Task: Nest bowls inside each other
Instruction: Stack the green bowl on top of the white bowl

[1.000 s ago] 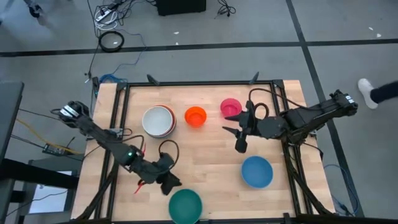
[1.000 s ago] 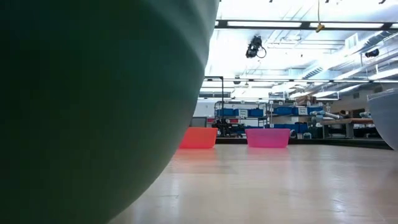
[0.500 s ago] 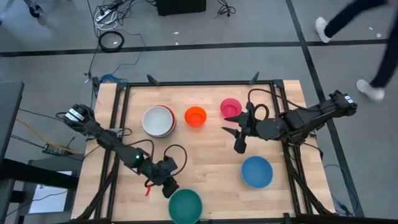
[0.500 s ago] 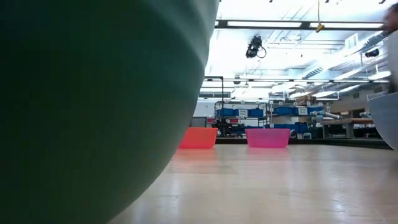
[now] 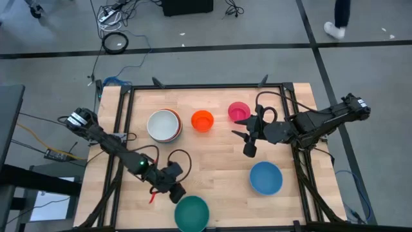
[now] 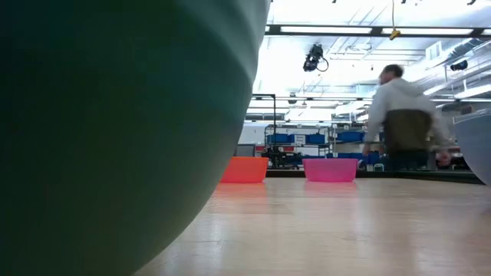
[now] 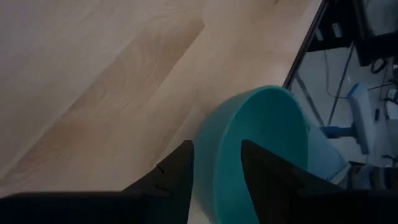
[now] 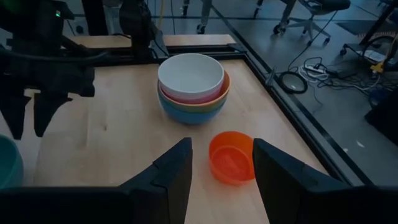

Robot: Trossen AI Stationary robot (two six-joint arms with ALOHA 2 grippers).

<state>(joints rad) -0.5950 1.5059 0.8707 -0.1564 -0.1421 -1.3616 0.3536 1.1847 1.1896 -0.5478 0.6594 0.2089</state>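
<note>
A teal bowl (image 5: 192, 212) stands on its base at the table's near edge and fills the left of the low view (image 6: 115, 115). My left gripper (image 5: 176, 192) is open at the bowl's far-left rim (image 7: 217, 143). One finger (image 7: 177, 180) stands outside the wall and the other (image 7: 267, 180) inside, with a slim gap on each side. My right gripper (image 5: 248, 143) hangs open above the table right of centre. A stack of bowls (image 5: 164, 125), white on top, an orange bowl (image 5: 202, 120), a magenta bowl (image 5: 239, 111) and a blue bowl (image 5: 266, 178) rest on the table.
The right wrist view looks past the orange bowl (image 8: 231, 157) to the stack (image 8: 191, 87) and my left arm (image 8: 43, 68). A black frame (image 5: 125, 129) edges the table. A person (image 6: 403, 115) stands in the room beyond the far edge.
My left gripper has come down and a little toward the table's near edge, onto the teal bowl's rim, and is still moving slowly, open throughout. No bowl has moved. A person has walked past beyond the far edge.
</note>
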